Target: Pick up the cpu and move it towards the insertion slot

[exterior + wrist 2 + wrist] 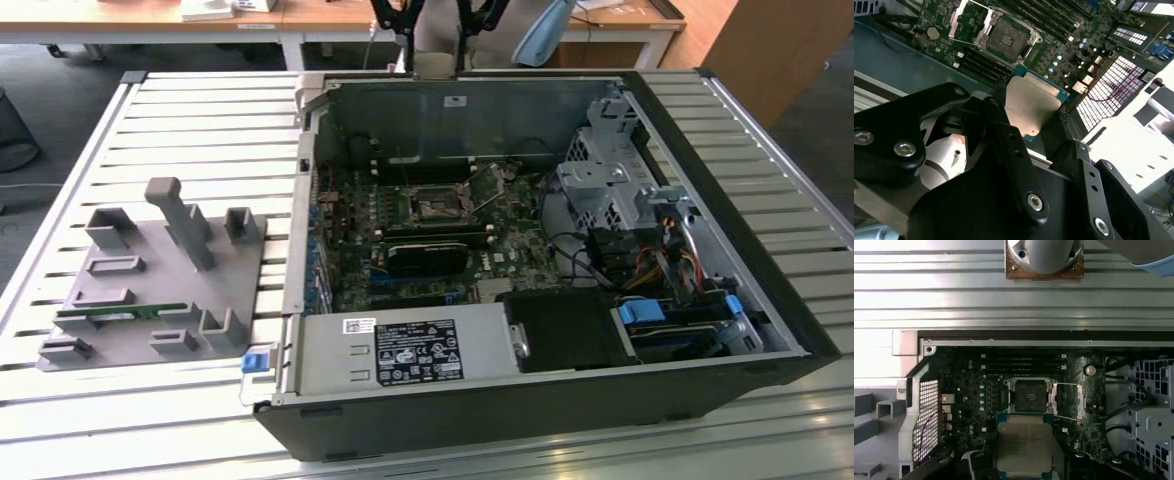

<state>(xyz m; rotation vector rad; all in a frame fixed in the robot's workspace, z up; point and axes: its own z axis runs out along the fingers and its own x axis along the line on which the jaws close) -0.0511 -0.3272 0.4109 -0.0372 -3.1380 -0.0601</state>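
Observation:
The cpu (1035, 100), a flat square chip with a shiny silver top, sits between my gripper's black fingers (1004, 130), which are shut on its edges. In the first wrist view the cpu (1024, 442) hangs just in front of the insertion slot (1030, 395), a dark square socket in a silvery frame with its lever swung aside. The second wrist view shows the insertion slot (1004, 37) beyond the chip, apart from it. In the exterior view my gripper (438, 25) is high over the back wall of the open computer case, and the insertion slot (434, 207) lies on the motherboard well below it.
The case (747, 200) lies open on a slatted metal table (200, 130), with a power supply (400, 350), drive cage (607, 190) and cables inside. A grey fixture plate (147, 290) holding a green memory stick (120, 311) stands at the exterior view's left.

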